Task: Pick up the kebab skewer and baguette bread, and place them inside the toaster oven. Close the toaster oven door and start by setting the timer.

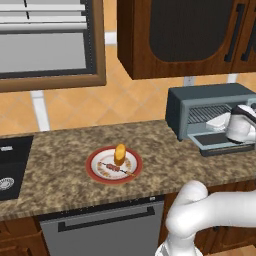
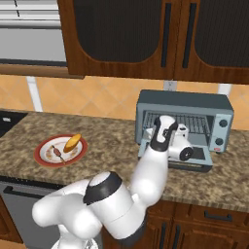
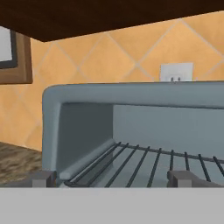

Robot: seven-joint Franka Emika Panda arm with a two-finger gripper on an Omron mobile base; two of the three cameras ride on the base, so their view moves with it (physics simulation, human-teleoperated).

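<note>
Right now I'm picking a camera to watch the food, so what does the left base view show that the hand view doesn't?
Left base alone: the plate on the counter with the kebab skewer and the baguette bread, and the lowered toaster oven door. Hand view alone: a close view into the oven mouth. Both: the toaster oven and its wire rack.

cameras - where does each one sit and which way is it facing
Left base view: behind the arm's left, facing the counter; plate, open toaster oven; arm lower right.
Right base view: behind its right; same plate, oven, kebab skewer, baguette bread; arm lower left.
Hand view: on the hand, facing the oven's wire rack; open pincer tips at bottom.
</note>
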